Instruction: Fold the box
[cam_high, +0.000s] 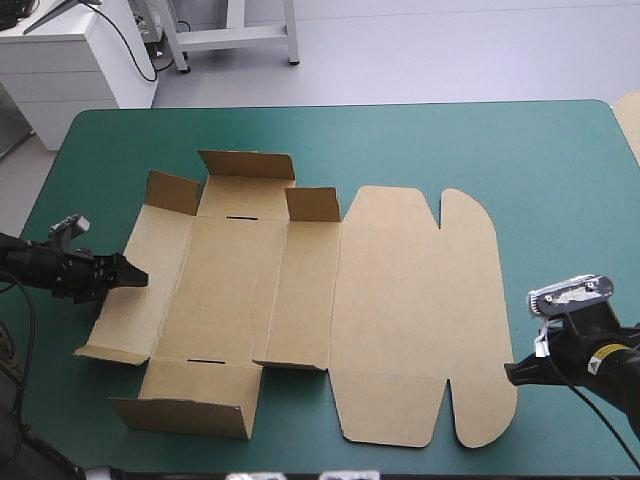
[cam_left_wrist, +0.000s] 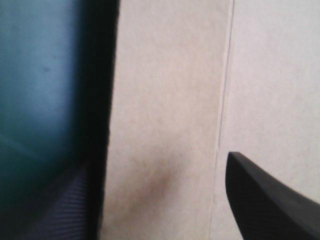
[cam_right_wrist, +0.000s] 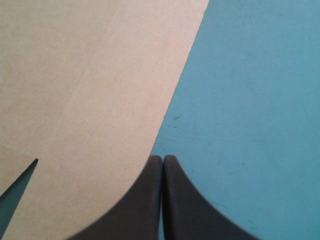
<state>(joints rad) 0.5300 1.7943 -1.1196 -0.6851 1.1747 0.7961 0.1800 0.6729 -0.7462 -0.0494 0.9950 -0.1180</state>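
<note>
The brown box (cam_high: 300, 300) lies mostly flat in the middle of the table (cam_high: 520, 150), with small flaps up on its left. The left gripper (cam_high: 135, 277) is open and empty at the left wall's edge. The right gripper (cam_high: 512, 373) is closed and empty by the lid's right edge. The left wall seems to be next: pinch it, then lift.

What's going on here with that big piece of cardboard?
Two robot arms are at a brown box, a cut sheet lying mostly flat on the table with a few flaps standing up. The left gripper is open at its left edge; the right gripper is shut, its tip at the right edge.
</note>
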